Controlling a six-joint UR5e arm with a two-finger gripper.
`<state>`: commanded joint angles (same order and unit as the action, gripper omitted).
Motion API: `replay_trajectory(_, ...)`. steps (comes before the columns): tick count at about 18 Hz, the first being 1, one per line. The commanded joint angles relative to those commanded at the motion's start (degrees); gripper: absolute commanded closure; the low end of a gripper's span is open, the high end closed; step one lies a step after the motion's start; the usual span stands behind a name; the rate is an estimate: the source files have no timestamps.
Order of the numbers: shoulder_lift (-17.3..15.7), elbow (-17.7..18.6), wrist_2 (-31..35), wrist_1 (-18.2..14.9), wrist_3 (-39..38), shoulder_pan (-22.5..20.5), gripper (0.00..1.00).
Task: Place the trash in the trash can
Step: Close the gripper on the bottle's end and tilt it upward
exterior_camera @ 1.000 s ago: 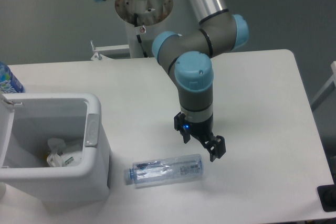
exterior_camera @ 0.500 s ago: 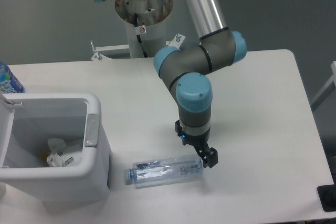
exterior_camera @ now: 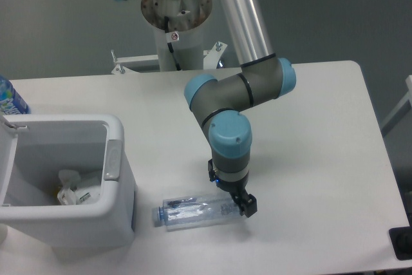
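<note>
Over the last second the arm has swung in toward the left and dropped, carrying the gripper from a spot off the right end of the bottle down onto that end; the bottle itself has not shifted and lies on its side on the worktop, cap end pointing toward the trash can, just right of the can's front corner. That reads as the approach for a pick being nearly over: the wrapper already sits crumpled at the bottom of the trash can, so the bottle looks like the one piece left to bin, and the step in hand is getting a hold on it. Only one dark fingertip shows clearly, at the bottle's right end and touching or all but touching the clear plastic; the other is hidden behind the wrist and the bottle. The fingers appeared spread a second ago, but from this angle I cannot tell how wide they stand now or whether they have clamped on the bottle, which rests flat and does not look lifted. A second bottle with a blue label stands at the far left edge, behind the trash can, well apart from the work.
</note>
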<state>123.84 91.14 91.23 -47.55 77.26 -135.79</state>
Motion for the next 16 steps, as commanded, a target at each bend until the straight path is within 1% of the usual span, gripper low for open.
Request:
replay_trajectory(3,0.88,-0.17,0.09,0.0,0.0,0.09,0.0)
replay_trajectory(6,1.05,-0.26,1.14,0.09,0.0,0.52,0.0)
replay_trajectory(12,1.58,-0.79,1.23,0.09,-1.93,0.79,0.0)
replay_trajectory(16,1.93,-1.05,2.81,0.09,-3.51,0.88,0.15)
